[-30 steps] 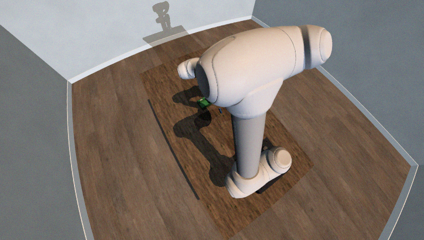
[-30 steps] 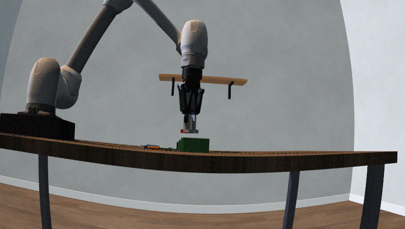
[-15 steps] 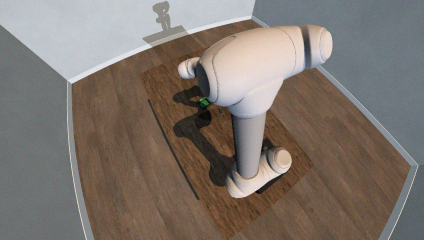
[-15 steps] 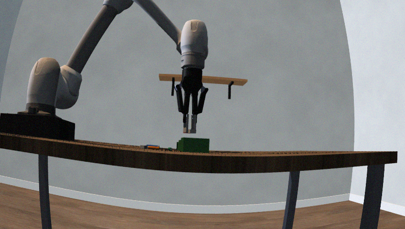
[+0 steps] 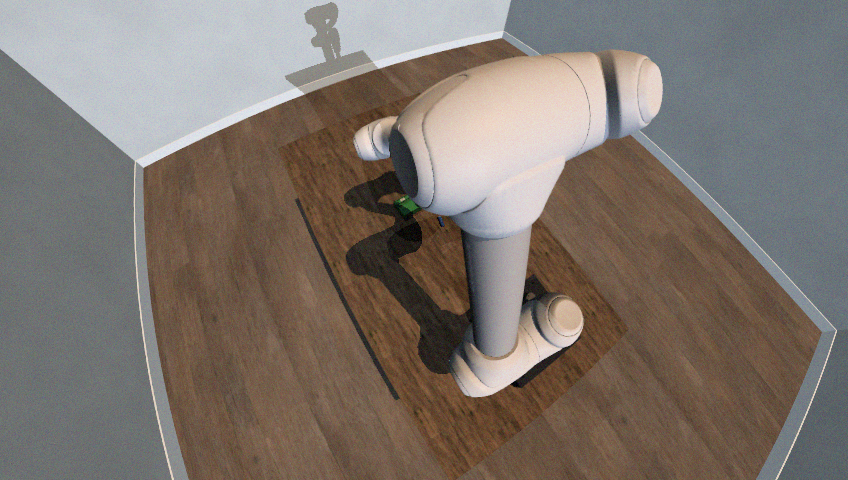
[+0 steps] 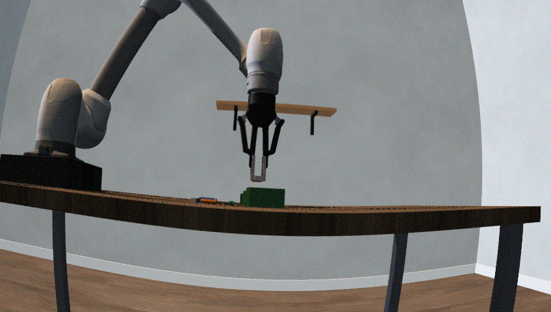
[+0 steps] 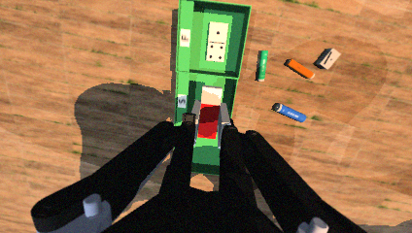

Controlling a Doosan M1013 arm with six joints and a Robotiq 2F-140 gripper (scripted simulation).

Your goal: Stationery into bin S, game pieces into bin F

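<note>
Fingers closed narrow on a red-and-white eraser, above the green S bin. In the F bin, one domino. On the bench beside, three markers and a small box.

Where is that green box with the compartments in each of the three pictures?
Top: the green bin peeks out left of centre, mostly hidden under the arm.
Exterior: it stands on the table at centre, below the gripper.
Wrist: it runs down from the top centre.
Shared landmark: the blue marker beside it.
</note>
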